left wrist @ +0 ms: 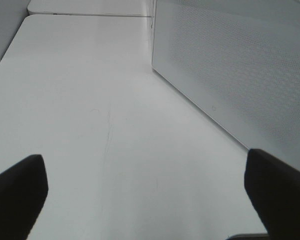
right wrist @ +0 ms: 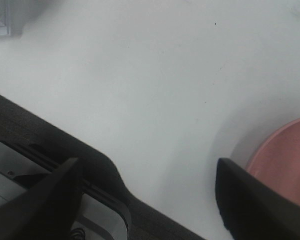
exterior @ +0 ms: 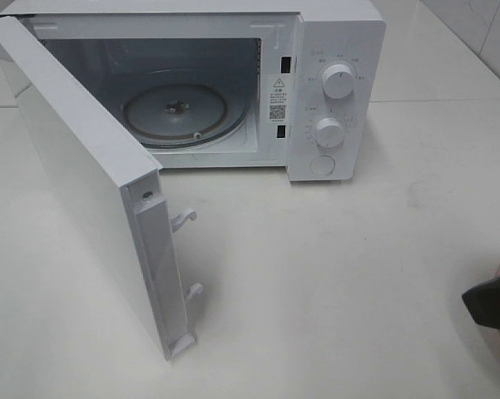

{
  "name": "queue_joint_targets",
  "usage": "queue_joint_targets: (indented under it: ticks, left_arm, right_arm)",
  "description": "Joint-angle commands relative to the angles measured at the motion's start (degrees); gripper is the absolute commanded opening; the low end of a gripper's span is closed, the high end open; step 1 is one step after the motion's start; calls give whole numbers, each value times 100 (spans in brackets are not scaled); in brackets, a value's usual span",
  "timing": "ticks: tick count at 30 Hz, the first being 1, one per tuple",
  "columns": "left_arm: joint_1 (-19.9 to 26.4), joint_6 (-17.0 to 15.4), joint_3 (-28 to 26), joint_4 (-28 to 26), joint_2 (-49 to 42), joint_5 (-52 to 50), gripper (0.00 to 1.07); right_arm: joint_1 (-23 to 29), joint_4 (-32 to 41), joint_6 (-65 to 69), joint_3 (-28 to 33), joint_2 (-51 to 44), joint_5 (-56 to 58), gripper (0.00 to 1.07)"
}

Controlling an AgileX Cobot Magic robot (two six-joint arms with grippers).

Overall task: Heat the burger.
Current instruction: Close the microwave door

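Note:
The burger is out of view in every frame. A white microwave [exterior: 333, 91] stands at the back of the white table with its door [exterior: 83, 183] swung wide open; the glass turntable [exterior: 176, 112] inside holds nothing. My right gripper [right wrist: 150, 195] is open over the table, beside the rim of a pink plate [right wrist: 284, 160]; in the high view only a dark part of it [exterior: 492, 301] shows at the right edge. My left gripper [left wrist: 145, 192] is open and empty over bare table, left of the microwave door's outer face [left wrist: 239, 70]. It does not show in the high view.
The open door juts far forward over the left half of the table, with two white latch hooks [exterior: 185, 219] on its edge. Two knobs [exterior: 338, 79] and a button sit on the microwave's right panel. A table seam runs behind.

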Motion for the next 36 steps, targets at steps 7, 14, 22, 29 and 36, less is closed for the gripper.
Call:
queue_joint_targets:
  ticks: [7, 14, 22, 29, 36]
  left_arm:
    - [0, -40, 23, 6, -86, -74, 100]
    - [0, -40, 23, 6, -86, -74, 100]
    - [0, -40, 23, 6, -86, -74, 100]
    - [0, -40, 23, 6, -86, -74, 100]
    - [0, -40, 23, 6, -86, -74, 100]
  right_arm:
    - [-17, 97, -241, -52, -928, 796, 73]
    - [-126, 97, -304, -40, -2063, 1094, 73]
    - [-951, 103, -602, -40, -2934, 1112, 73]
    - [-1553, 97, -573, -17, -3421, 1117, 73]
    - [-2194, 315, -573, 395, -4085, 1020, 73]
